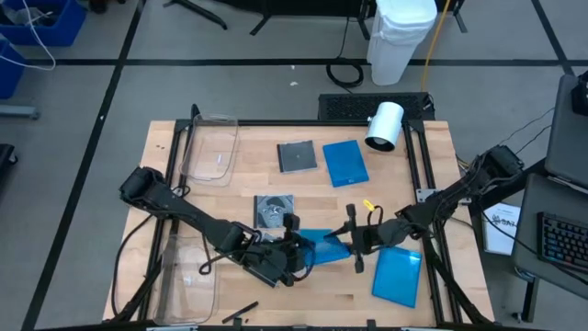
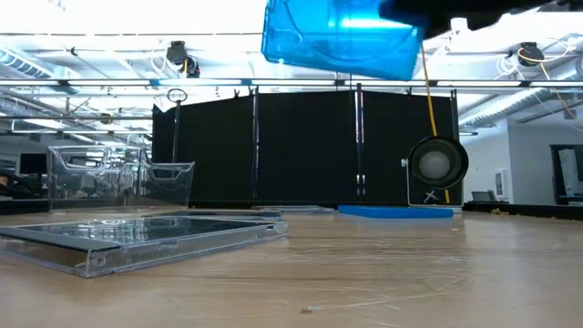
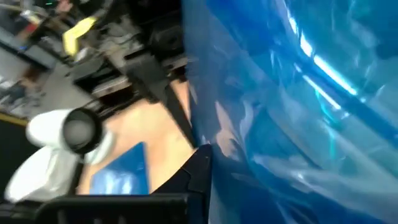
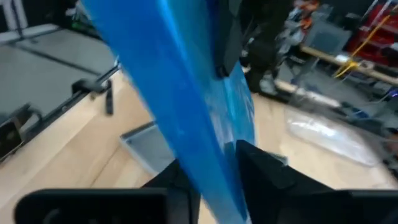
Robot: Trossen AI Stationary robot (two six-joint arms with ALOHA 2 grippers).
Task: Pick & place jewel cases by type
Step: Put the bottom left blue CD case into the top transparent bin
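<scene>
Tabletop (image 1: 432,152): clear bins (image 1: 213,149) at 10 and 8 o'clock, presumably the sort targets; grey jewel cases (image 1: 297,157) near 12 and at centre, blue ones (image 1: 345,163) at 1 and 4 o'clock. Third blue case (image 1: 320,245) is lifted clear of the wood near 6 o'clock, between both arms, which looks like a handover. Right tool (image 1: 354,241) has fingers (image 4: 264,168) either side of its edge, opening to release it; left tool (image 1: 292,250) is against the opposite edge, grip I can't tell.

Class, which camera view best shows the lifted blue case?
The low view: the blue case hangs clear above the table, its lower part in clear outline. The high view shows it partly hidden between both grippers. Both wrist views show it only as close-up blue surface.
</scene>
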